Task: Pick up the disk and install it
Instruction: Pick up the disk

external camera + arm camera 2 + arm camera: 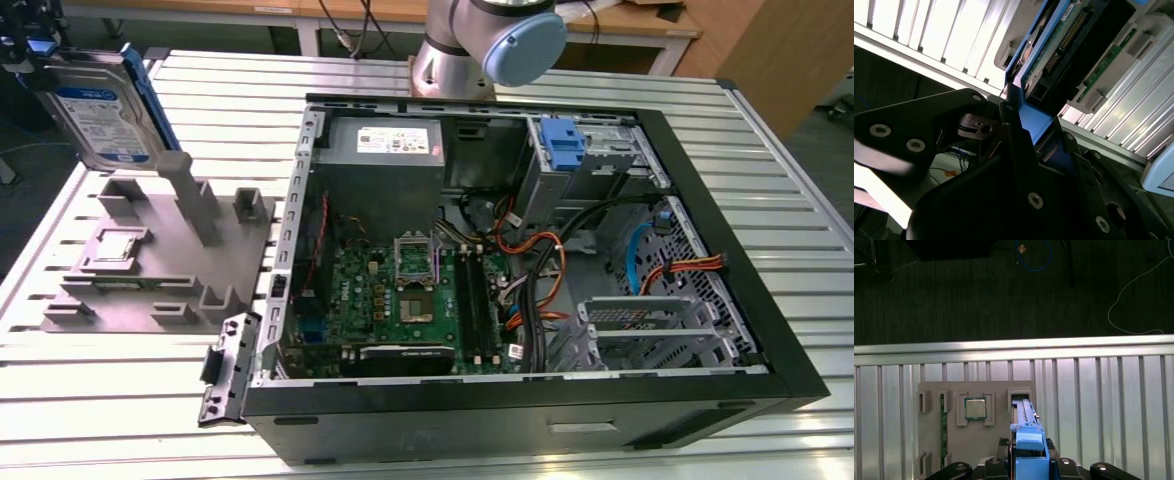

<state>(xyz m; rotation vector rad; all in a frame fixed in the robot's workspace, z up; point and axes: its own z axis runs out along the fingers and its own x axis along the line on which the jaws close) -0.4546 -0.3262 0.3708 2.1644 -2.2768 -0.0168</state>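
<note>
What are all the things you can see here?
disk: one, silver-grey with blue rails, held over the holder plate
holder plate: one, grey, on the table beside the case
processor chip: one, silver, in a plate pocket
computer case: one, black, open, on the table
circuit board: one, green, inside the case
bracket: one, blue, in a case bay
table: one, silver slats, under everything
arm: one, grey and blue, beyond the case in the exterior view
fingers: two, black, shut on the disk's rail
</note>
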